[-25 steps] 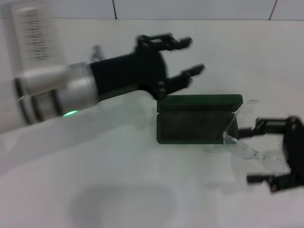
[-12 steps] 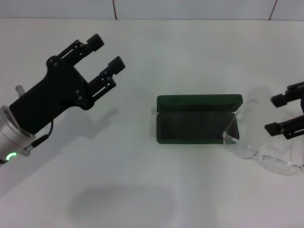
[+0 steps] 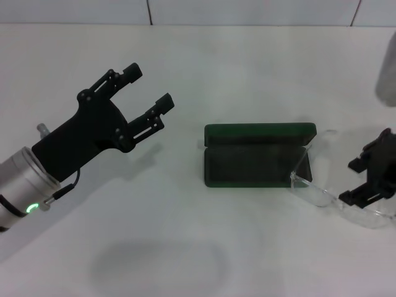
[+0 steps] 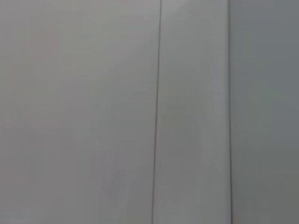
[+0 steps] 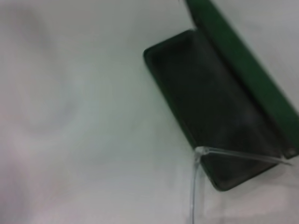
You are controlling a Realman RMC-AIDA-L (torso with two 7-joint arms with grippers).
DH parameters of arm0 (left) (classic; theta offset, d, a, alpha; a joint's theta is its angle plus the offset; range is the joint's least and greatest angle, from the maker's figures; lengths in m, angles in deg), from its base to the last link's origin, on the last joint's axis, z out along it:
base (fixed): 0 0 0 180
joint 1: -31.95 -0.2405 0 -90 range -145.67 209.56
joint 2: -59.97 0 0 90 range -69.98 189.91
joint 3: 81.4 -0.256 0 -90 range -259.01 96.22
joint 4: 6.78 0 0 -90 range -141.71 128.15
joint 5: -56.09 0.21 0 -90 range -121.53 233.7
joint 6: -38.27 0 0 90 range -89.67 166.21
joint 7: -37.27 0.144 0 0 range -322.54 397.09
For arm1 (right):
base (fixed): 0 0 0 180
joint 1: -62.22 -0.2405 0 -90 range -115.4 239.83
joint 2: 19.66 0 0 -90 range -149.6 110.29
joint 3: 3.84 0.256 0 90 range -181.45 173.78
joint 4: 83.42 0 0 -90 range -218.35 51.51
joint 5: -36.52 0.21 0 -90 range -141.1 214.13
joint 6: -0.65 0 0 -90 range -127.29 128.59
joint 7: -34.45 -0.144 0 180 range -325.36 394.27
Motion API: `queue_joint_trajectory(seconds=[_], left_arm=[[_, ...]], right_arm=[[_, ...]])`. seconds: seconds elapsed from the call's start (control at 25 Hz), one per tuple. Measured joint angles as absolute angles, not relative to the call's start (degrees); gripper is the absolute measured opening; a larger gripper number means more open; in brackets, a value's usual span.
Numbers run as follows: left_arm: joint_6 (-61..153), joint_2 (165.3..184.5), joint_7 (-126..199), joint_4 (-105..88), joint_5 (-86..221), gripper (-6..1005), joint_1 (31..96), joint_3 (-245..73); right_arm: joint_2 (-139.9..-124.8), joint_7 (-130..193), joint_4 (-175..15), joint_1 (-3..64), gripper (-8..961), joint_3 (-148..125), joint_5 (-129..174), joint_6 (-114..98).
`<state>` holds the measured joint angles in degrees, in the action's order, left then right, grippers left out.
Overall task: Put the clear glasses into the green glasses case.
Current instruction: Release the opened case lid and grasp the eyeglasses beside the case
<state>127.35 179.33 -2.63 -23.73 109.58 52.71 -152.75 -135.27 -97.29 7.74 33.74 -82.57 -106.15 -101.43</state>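
The green glasses case (image 3: 250, 166) lies open mid-table, its lid (image 3: 260, 131) standing along the far side. The clear glasses (image 3: 318, 197) lie at its right end, one thin arm (image 3: 301, 162) leaning over the case's corner and the lens stretching right on the table. My right gripper (image 3: 362, 176) is open at the right edge, just above the lens's outer part. My left gripper (image 3: 148, 86) hangs open and empty, well left of the case. The right wrist view shows the case (image 5: 210, 102) and the glasses' arm (image 5: 238, 155) across its end.
A white table (image 3: 204, 74) runs back to a tiled wall. A blurred pale object (image 3: 387, 68) sits at the right edge. The left wrist view shows only a pale surface (image 4: 93, 112) with thin seams.
My left arm swung away from the case to the left, then eased back a little to the right. My right gripper drew back to the right, then came down over the lens's outer part.
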Motion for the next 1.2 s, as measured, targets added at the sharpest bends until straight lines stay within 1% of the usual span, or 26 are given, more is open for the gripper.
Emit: queue_joint_trajectory(seconds=[0.16, 0.32, 0.88, 1.2], left_arm=[[125.7, 179.50, -2.3, -23.7, 109.6, 806, 52.9, -152.7], [125.2, 179.58, -2.3, -23.6, 109.6, 804, 52.9, -152.7], [124.1, 179.59, -2.3, -23.6, 109.3, 801, 53.7, -152.7], [123.3, 179.67, -2.4, -23.6, 109.2, 801, 54.3, -152.7]], right_arm=[[-135.36, -97.5, 5.3, 33.6, 717, -85.9, -106.7, -98.1], [-135.49, -97.6, 2.6, 32.9, 567, -89.8, -107.0, -95.9], [-135.54, -97.6, -5.0, 29.5, 488, -94.2, -107.8, -91.8], [-135.40, -97.3, -5.9, 28.9, 451, -95.3, -108.2, -91.0]])
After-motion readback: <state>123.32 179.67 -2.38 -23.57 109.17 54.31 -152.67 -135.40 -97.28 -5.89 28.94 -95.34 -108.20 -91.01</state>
